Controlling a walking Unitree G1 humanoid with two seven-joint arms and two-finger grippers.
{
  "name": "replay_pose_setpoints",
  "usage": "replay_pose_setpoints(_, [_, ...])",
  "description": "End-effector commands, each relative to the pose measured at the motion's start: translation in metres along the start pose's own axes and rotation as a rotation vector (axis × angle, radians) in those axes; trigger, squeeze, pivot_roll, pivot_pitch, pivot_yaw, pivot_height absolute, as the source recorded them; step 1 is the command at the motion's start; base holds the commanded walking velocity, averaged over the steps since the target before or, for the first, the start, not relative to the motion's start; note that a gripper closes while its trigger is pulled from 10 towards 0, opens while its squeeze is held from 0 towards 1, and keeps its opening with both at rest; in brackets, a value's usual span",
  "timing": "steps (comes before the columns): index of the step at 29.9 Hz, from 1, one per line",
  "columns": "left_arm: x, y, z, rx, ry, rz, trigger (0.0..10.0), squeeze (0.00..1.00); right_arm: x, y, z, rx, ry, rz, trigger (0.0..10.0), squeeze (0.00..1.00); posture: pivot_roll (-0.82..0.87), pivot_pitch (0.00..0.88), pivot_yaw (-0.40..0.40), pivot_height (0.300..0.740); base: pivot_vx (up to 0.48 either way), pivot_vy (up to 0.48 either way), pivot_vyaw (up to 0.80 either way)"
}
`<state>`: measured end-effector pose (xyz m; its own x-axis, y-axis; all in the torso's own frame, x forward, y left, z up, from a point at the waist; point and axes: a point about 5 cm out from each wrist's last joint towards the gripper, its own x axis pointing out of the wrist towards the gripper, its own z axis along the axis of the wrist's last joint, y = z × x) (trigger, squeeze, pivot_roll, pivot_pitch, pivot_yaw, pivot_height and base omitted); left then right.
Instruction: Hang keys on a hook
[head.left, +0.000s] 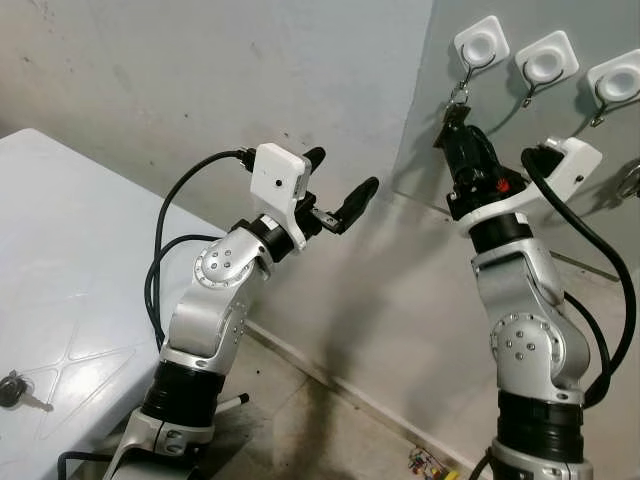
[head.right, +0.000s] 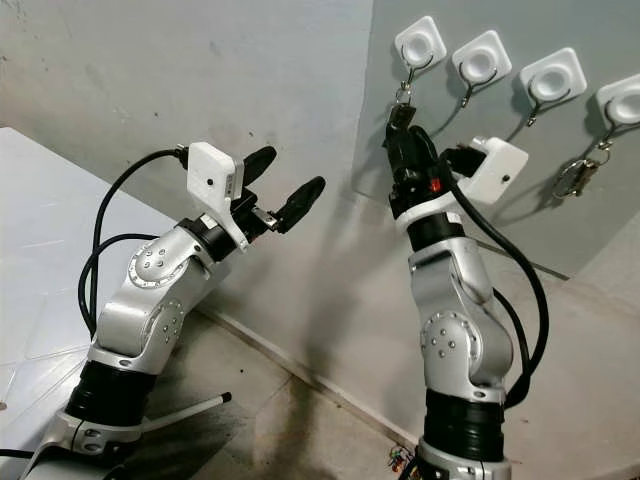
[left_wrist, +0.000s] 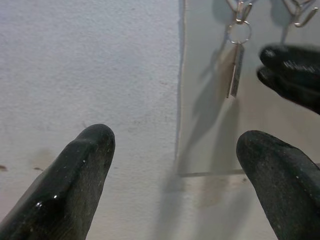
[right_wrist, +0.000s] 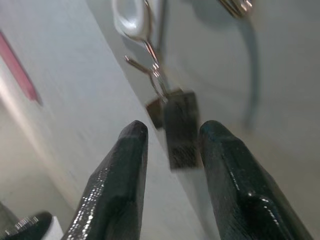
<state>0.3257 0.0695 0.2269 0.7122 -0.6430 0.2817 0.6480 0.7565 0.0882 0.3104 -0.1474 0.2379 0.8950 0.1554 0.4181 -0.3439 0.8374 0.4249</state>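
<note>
A bare room corner: rough plastered wall (head.left: 200, 70), white adhesive hooks (head.right: 480, 62), white folding table (head.left: 60, 260), tiled floor (head.left: 300, 420)

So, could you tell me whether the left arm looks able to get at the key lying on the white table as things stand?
Probably not without a big move: the left gripper is raised, open, aimed at the wall, while the key lies low on the table behind it. Nothing blocks the way.

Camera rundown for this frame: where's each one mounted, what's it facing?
Left eye: head, looking down-forward at the wall; both arms, left gripper, a key on the table.
Right eye: same head, same scene; right gripper under the leftmost hook.
Left wrist: along its open fingers toward the hung key.
Right wrist: along its fingers, which flank that key.
Shared: hooks, hung key.
</note>
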Motion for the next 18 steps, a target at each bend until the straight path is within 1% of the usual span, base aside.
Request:
replay_pose_setpoints(1, [-0.002,0.0,-0.007,0.004,0.021,0.015,10.0,0.0,-0.005,0.001,0.001,-0.048,-0.02,0.012,10.0,1.0,-0.06,0.056,0.005,0.727,0.0,0.0,0.0])
replay_pose_setpoints(2, [-0.002,0.001,-0.008,0.001,0.023,0.019,10.0,0.0,-0.007,0.0,0.0,-0.063,-0.022,0.015,10.0,1.0,-0.06,0.056,0.005,0.727,0.0,0.0,0.0])
replay_pose_setpoints(3, [-0.003,0.002,-0.011,0.012,0.026,0.041,10.0,0.0,-0.012,-0.002,-0.004,-0.101,-0.019,0.017,10.0,1.0,-0.06,0.057,0.006,0.727,0.0,0.0,0.0])
replay_pose_setpoints(7, [-0.007,0.007,-0.025,-0.008,0.06,0.092,10.0,0.0,-0.028,-0.013,-0.021,-0.129,0.037,-0.036,10.0,1.0,-0.07,0.057,0.009,0.727,0.0,0.0,0.0])
replay_pose_setpoints(8, [-0.009,0.009,-0.031,0.008,0.075,0.111,10.0,0.0,-0.034,-0.017,-0.029,-0.163,0.07,-0.053,10.0,1.0,-0.07,0.057,0.011,0.727,0.0,0.0,0.0])
replay_pose_setpoints(10, [-0.011,0.01,-0.036,0.009,0.085,0.123,10.0,0.0,-0.04,-0.02,-0.035,-0.17,0.087,-0.064,10.0,1.0,-0.08,0.058,0.015,0.727,0.0,0.0,0.0])
replay_pose_setpoints(11, [-0.013,0.011,-0.04,-0.007,0.094,0.132,10.0,0.0,-0.044,-0.022,-0.039,-0.175,0.098,-0.073,10.0,1.0,-0.08,0.058,0.015,0.727,0.0,0.0,0.0])
replay_pose_setpoints(12, [-0.018,0.013,-0.052,-0.014,0.129,0.145,10.0,0.0,-0.053,-0.028,-0.049,-0.201,0.141,-0.103,10.0,1.0,-0.08,0.058,0.015,0.727,0.0,0.0,0.0])
replay_pose_setpoints(13, [-0.018,0.013,-0.052,-0.014,0.129,0.145,10.0,0.0,-0.053,-0.028,-0.049,-0.201,0.141,-0.103,10.0,1.0,-0.08,0.058,0.015,0.727,0.0,0.0,0.0])
replay_pose_setpoints(14, [-0.021,0.013,-0.061,-0.019,0.156,0.149,10.0,0.0,-0.059,-0.033,-0.056,-0.227,0.167,-0.127,10.0,1.0,-0.08,0.058,0.015,0.727,0.0,0.0,0.0])
replay_pose_setpoints(16, [-0.024,0.012,-0.069,-0.017,0.178,0.157,10.0,0.0,-0.064,-0.037,-0.062,-0.228,0.181,-0.138,10.0,1.0,-0.08,0.058,0.015,0.727,0.0,0.0,0.0])
replay_pose_setpoints(18, [-0.029,0.011,-0.081,-0.008,0.209,0.16,10.0,0.0,-0.072,-0.043,-0.07,-0.239,0.211,-0.165,10.0,1.0,-0.09,0.062,0.025,0.727,0.0,0.0,0.0])
